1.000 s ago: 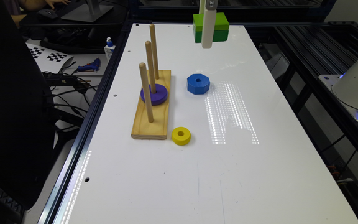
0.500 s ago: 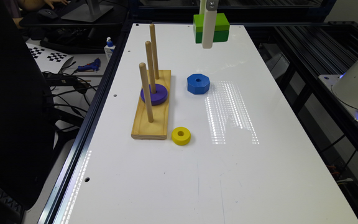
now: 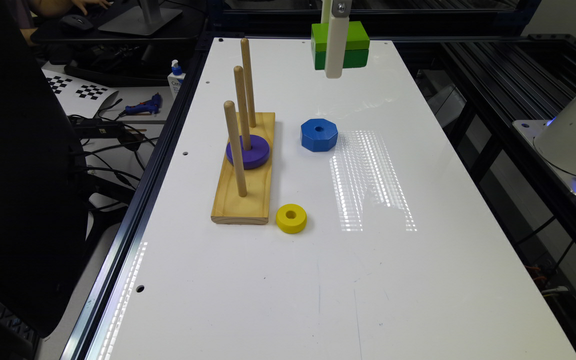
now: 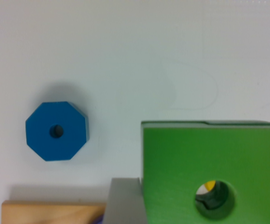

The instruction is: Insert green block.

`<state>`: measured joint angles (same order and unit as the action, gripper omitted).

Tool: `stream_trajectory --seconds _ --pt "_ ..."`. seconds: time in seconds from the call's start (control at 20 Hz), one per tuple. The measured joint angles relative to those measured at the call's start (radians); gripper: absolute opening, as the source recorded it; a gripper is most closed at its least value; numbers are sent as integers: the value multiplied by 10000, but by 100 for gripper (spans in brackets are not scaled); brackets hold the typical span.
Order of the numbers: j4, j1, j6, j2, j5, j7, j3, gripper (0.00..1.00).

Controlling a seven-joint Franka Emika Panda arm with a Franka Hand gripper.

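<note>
The green block [image 3: 341, 45], a square slab with a lime top and darker sides, hangs in the air over the far end of the white table [image 3: 318, 280]. My gripper [image 3: 337, 64] is shut on it, one white finger crossing its near face. In the wrist view the green block [image 4: 209, 158] looms close with its round hole showing, and one grey finger [image 4: 125, 201] presses against its side. The wooden peg board [image 3: 244, 192] with three upright pegs lies nearer, toward the exterior view's left. A purple ring [image 3: 248, 151] sits on its middle peg.
A blue octagonal block [image 3: 319, 134] lies on the table beside the board, and shows below the gripper as the blue octagonal block [image 4: 56, 131]. A yellow ring [image 3: 291, 218] rests by the board's near corner. A dark chair and cluttered desk flank the table's left edge.
</note>
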<state>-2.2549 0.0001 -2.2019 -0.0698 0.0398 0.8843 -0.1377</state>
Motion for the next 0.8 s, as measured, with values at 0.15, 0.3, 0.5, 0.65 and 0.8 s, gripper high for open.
stream_trajectory --seconds 0.15,0.3,0.5,0.65,0.8 --pt "0 2 0 0 0 0 -1 0" --pt "0 3 0 0 0 0 -17 0" --pt "0 3 0 0 0 0 -24 0" --pt "-65 -51 10 -34 -15 -35 -7 0" --pt "-196 -179 10 -146 -15 -146 2 0"
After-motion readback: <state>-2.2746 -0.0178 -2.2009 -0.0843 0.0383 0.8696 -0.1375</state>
